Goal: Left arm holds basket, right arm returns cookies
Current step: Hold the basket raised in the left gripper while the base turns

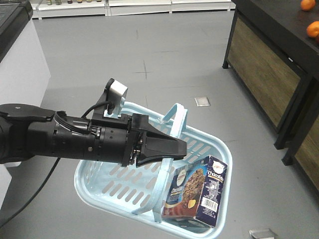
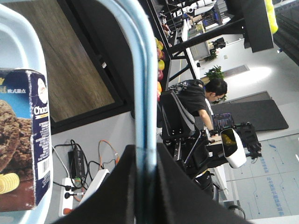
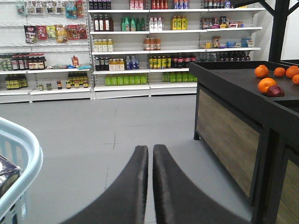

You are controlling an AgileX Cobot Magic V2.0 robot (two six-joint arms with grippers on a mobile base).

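floor (image 1: pixel 149 59): grey, fills most of the front view, from the top of the frame down behind the basket
shelves (image 3: pixel 140 46): white, stocked with bottles and packets, across the top of the right wrist view
table (image 3: pixel 233 88): dark, with wood-look side panels, at the right of the frame; oranges (image 3: pixel 265 85) lie on its top
left arm (image 1: pixel 65 139): thick and black with cables, reaching in from the left edge, a silver-grey block on top
basket (image 1: pixel 79 184): light blue with slotted walls, lower centre of the front view, under the arm's tip; its rim also shows at the lower left of the right wrist view
handle (image 1: pixel 174 124): one swing handle raised, running up from the claw
cookies (image 1: pixel 197 191): dark navy box standing inside the basket at its lower right end, barcode side outward
left claw (image 2: pixel 145 156): pressed together, pinching the raised handle between its black fingers
right claw (image 3: pixel 150 156): pressed together on nothing, only a thin slit between the fingers, low centre over the floor, well apart from the cookies
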